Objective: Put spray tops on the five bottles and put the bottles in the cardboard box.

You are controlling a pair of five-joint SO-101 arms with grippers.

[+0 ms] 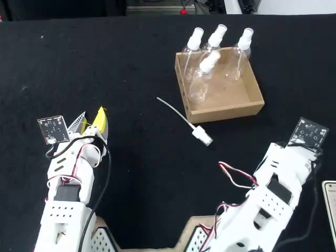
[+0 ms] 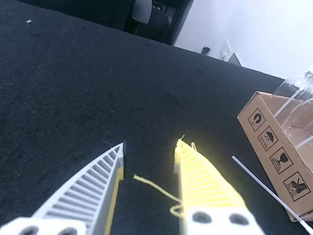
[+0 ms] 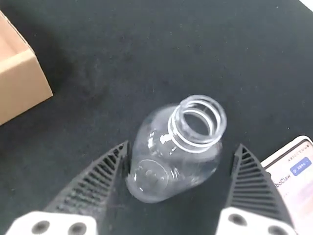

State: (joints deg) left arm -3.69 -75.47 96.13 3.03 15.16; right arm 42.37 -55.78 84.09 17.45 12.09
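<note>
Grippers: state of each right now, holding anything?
Left gripper: open, holding nothing.
Right gripper: open, jaws on either side of an uncapped bottle, not closed on it.

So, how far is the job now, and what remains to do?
Done: four capped bottles are in the cardboard box. In hand: the fifth bottle, neck bare, sits between the open fingers of the right end effector. Left: the last spray top lies on the table near the box; it must go on that bottle, then the bottle into the box. The left end effector is open, empty.
</note>
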